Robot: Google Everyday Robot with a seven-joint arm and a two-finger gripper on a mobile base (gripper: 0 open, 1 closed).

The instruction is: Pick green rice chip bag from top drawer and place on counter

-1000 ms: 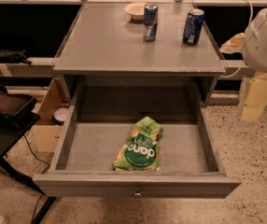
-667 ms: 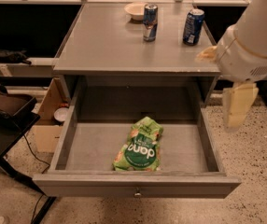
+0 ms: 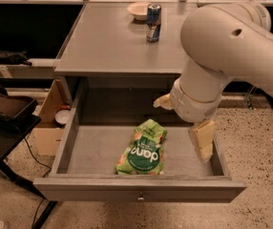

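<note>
The green rice chip bag [image 3: 142, 149] lies flat on the bottom of the open top drawer [image 3: 136, 187], near its front middle, logo up. My gripper [image 3: 182, 128] hangs from the big white arm over the drawer's right half, to the right of the bag and above it, not touching it. Its two cream fingers stand apart, one low by the drawer's right wall [image 3: 202, 141], one higher toward the back [image 3: 164, 101]; it is open and empty. The grey counter [image 3: 108, 42] lies above the drawer.
A blue soda can [image 3: 153, 22] and a pale bowl [image 3: 137, 9] stand at the back of the counter. My arm hides the counter's right part. A cardboard box [image 3: 48, 123] and black furniture [image 3: 5, 118] stand left of the cabinet.
My arm has swung in from the right, over the counter's right side and down toward the drawer. It now covers the second can. The bag has not moved.
</note>
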